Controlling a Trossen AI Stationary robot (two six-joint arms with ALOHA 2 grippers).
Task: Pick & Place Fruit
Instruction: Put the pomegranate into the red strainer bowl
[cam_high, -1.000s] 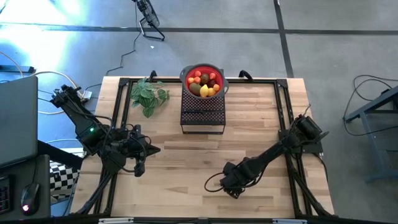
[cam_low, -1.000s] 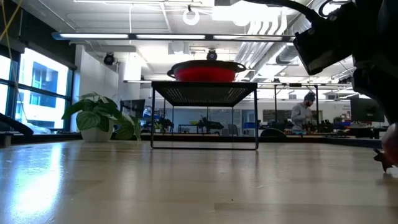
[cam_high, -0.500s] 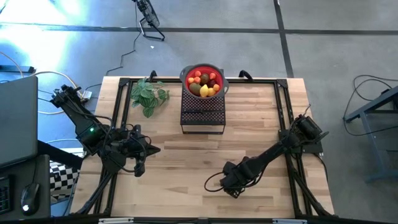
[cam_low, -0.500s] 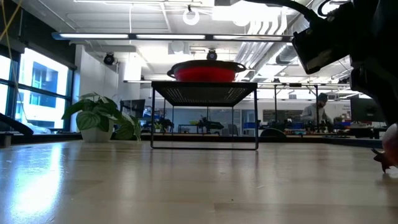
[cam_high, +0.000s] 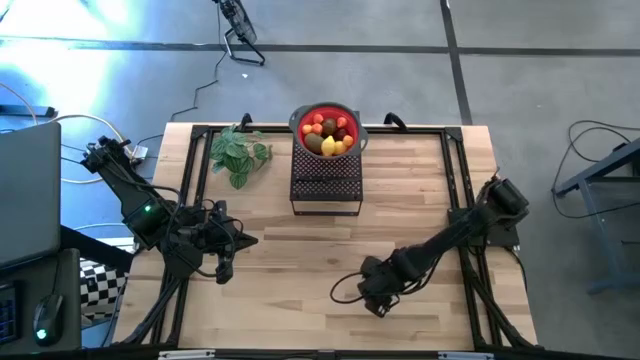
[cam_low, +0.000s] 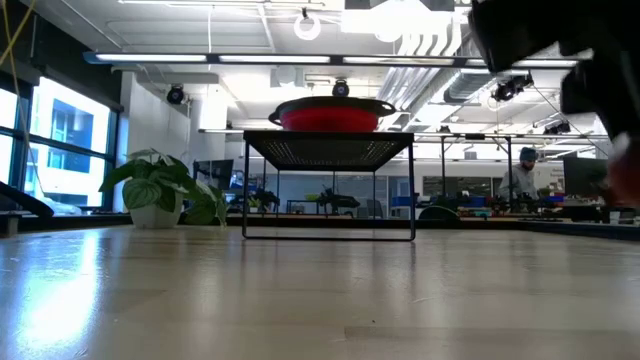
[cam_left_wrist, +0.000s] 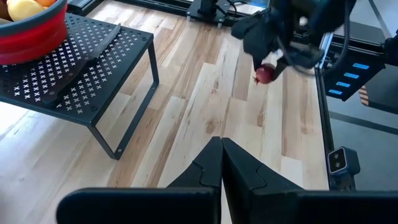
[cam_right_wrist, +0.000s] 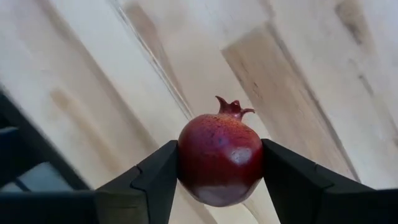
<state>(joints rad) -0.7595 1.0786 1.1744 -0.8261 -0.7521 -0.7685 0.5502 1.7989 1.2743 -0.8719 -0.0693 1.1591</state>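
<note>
Right pincer (cam_right_wrist: 219, 177): we are seeing it clamped on a dark red pomegranate (cam_right_wrist: 220, 157), one finger on each flank, crown pointing away from the wrist; in the high view it is sitting at about 6 o'clock on the table (cam_high: 420, 180), low over the wood.
Held fruit, position: in the left wrist view the pomegranate (cam_left_wrist: 265, 74) is hanging clear above the table, not resting on it, as far as we can tell.
Key relation: the red bowl (cam_high: 327, 130) is lying toward 12 o'clock from the right pincer (cam_high: 372, 296), well apart, raised on the black mesh stand (cam_high: 325, 187); we are judging that any carry there needs height to clear the rim.
Long axis: the fruit is nearly round; its crown-to-base line is running along the fingers, so tilt matters little.
Nearer arm: the right arm is holding the piece; both pincers are lying about equally far from the bowl.
Left pincer (cam_left_wrist: 221, 149): fingers pressed together, empty, waiting near 8 o'clock on the table.
Bowl contents: we are counting yellow, orange, red and brown-green fruit (cam_high: 327, 133) heaped inside, nearly to the rim.
Stand: nothing under it that we can see.
Leafy sprig (cam_high: 238, 152): lying at about 11 o'clock, beside the stand, untouched.
</note>
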